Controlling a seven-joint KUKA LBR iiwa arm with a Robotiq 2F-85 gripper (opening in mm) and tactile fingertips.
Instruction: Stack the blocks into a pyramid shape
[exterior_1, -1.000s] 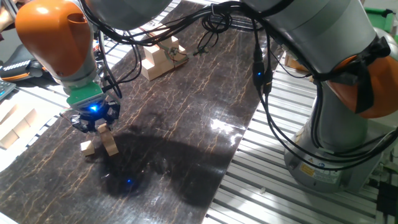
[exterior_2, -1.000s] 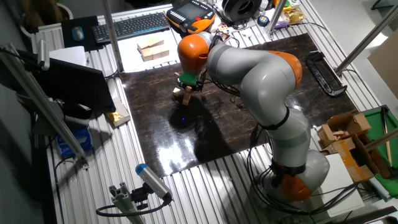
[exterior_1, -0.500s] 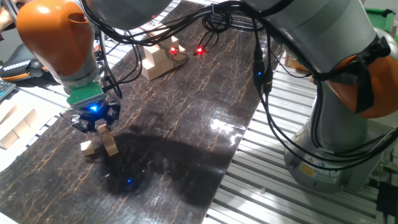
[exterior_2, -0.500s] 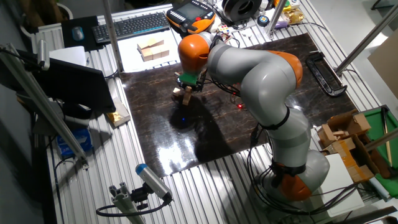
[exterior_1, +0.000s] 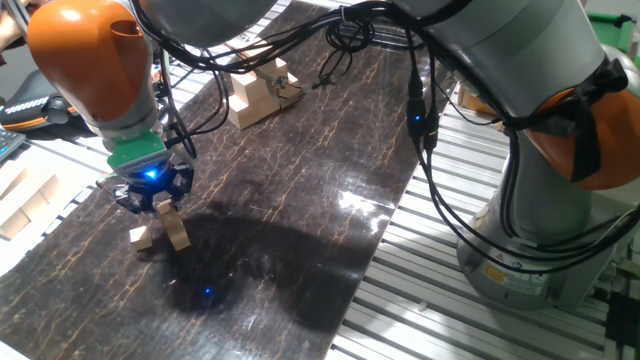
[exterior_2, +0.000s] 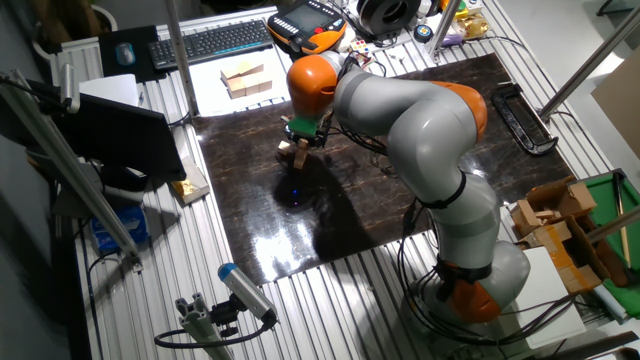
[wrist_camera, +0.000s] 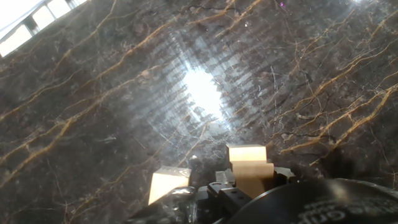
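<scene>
My gripper (exterior_1: 160, 203) hangs low over the near-left part of the dark marbled mat (exterior_1: 300, 200). Its jaws look shut on a tan wooden block (exterior_1: 164, 206). That block stands tilted on or just above a second block (exterior_1: 178, 236). A third block (exterior_1: 140, 237) lies on the mat just to the left of them. In the hand view the held column (wrist_camera: 247, 155) is right of centre and the loose block (wrist_camera: 168, 183) is to its left. In the other fixed view the gripper (exterior_2: 301, 143) and blocks (exterior_2: 289, 153) are small, and the arm partly hides them.
A pile of wooden pieces (exterior_1: 255, 92) sits at the far end of the mat. More tan blocks lie on a white sheet off the mat (exterior_1: 25, 205), which also shows in the other fixed view (exterior_2: 245, 78). A keyboard (exterior_2: 210, 42) and an orange pendant (exterior_2: 305, 25) lie beyond. Aluminium rails border the mat.
</scene>
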